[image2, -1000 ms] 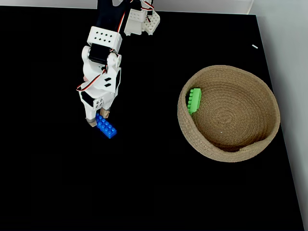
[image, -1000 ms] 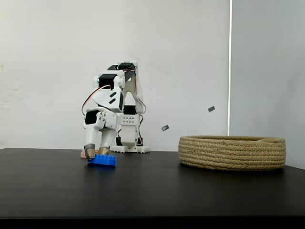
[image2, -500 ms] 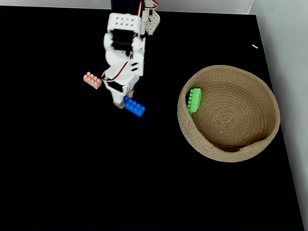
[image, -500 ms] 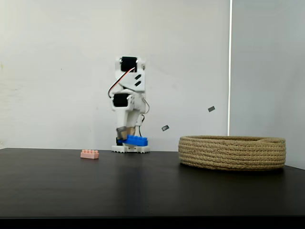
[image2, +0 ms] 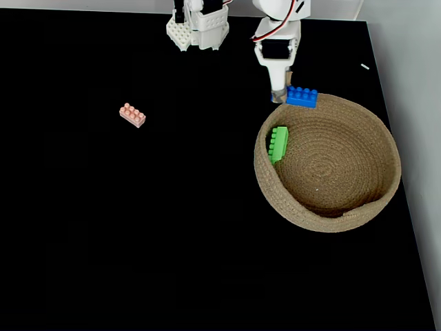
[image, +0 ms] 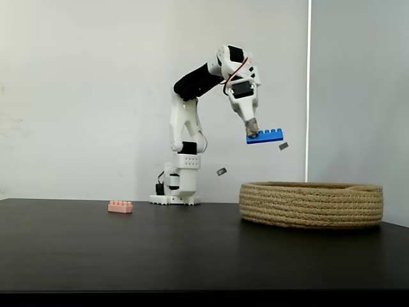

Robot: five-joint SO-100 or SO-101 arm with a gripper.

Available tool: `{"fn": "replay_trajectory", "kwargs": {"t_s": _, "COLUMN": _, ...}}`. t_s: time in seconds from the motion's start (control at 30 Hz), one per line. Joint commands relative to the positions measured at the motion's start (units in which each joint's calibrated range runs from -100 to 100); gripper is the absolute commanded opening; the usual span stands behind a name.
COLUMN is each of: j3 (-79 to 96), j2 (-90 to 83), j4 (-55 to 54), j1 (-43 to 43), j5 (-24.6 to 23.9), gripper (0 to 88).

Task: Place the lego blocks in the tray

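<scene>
Tabletop [image2: 138, 241] matte black under pale walls; jaws clamped on blue brick [image: 264, 135] above rope basket [image: 311, 204]

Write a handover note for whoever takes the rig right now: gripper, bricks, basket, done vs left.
Gripper: shut on the blue brick, held in the air above the basket's far rim in the top-down fixed view.
Green brick: lying in the basket against its left inner wall. Done.
Pink brick: on the black table, well left of the basket.
Left: release the blue brick over the basket, then fetch the pink one.
</scene>
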Motion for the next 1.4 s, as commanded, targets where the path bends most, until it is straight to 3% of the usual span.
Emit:
{"fn": "replay_trajectory", "kwargs": {"t_s": 0.0, "j3": 0.7, "j2": 1.2, "j4": -5.5, "j1": -2.9, "j5": 1.8, "gripper": 6.2}}
{"fn": "replay_trajectory", "kwargs": {"t_s": 0.13, "j3": 3.5, "j2": 4.0, "j4": -9.9, "j1": -4.2, "j5": 2.0, "gripper": 9.7}}
{"fn": "replay_trajectory", "kwargs": {"t_s": 0.43, "j3": 9.0, "j2": 1.1, "j4": -13.1, "j1": -5.0, "j5": -3.2, "gripper": 27.1}}
{"fn": "replay_trajectory", "kwargs": {"t_s": 0.67, "j3": 9.1, "j2": 0.7, "j4": -8.4, "j1": -2.6, "j5": -2.6, "gripper": 28.0}}
{"fn": "replay_trajectory", "kwargs": {"t_s": 0.9, "j3": 8.0, "j2": -4.1, "j4": 1.2, "j1": 14.6, "j5": 0.6, "gripper": 28.0}}
{"fn": "replay_trajectory", "kwargs": {"t_s": 1.37, "j3": 28.4, "j2": -3.9, "j4": -10.0, "j1": 41.2, "j5": 11.2, "gripper": 28.7}}
